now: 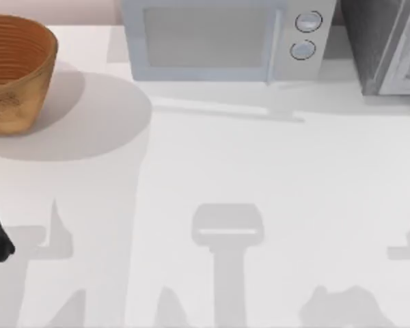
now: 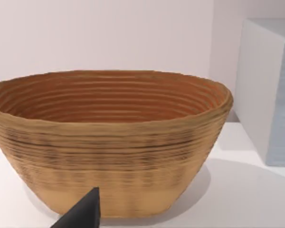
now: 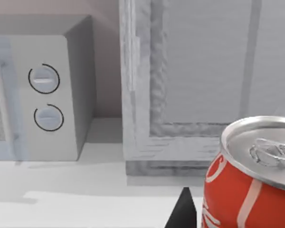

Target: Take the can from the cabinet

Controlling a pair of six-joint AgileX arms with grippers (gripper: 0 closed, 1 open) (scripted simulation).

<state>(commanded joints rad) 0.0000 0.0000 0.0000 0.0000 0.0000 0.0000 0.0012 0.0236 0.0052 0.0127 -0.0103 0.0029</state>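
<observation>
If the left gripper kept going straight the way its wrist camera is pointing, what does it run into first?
Most likely the woven basket: it sits squarely ahead of the left gripper's dark fingertip, with bare table between. How far off it is can't be judged. The microwave stands off to the side of that line.

red can, tan ribbed basket

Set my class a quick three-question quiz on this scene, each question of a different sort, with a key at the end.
1. True or false: in the top view, the microwave stands between the basket and the cabinet.
2. How many round knobs does the microwave have? A one, B two, C three.
3. Fill in: the can has a mostly ___ side.
Key: 1 true; 2 B; 3 red.
</observation>
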